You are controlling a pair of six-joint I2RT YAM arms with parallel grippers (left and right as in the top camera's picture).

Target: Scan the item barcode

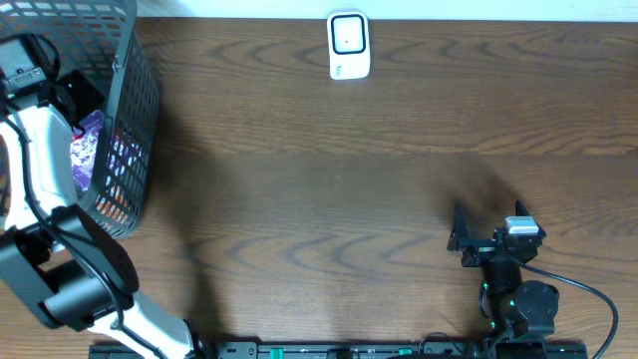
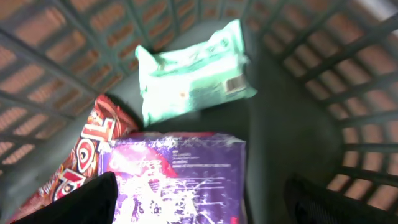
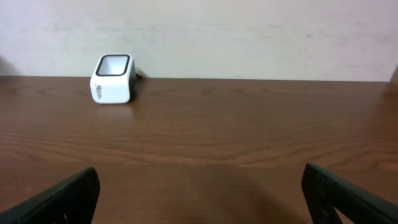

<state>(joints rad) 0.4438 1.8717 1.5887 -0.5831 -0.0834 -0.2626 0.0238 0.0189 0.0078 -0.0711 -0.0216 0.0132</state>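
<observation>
Left arm (image 1: 35,160): rises from its base at the near-left corner, bends at a dark elbow joint, and its white forearm runs out toward the far-left corner. Left hand (image 2: 205,208): pointed steeply downward, fingers (image 2: 74,199) spread wide, nothing clamped between them.

Right arm (image 1: 528,304): folded compactly at near right. Right hand (image 3: 202,199): held about level, low, facing the far side. Its fingers (image 3: 56,199) are fully apart and empty.

Left arm (image 1: 45,160) is white and black; right arm (image 1: 520,299) is black, with a cable (image 1: 588,291).
</observation>
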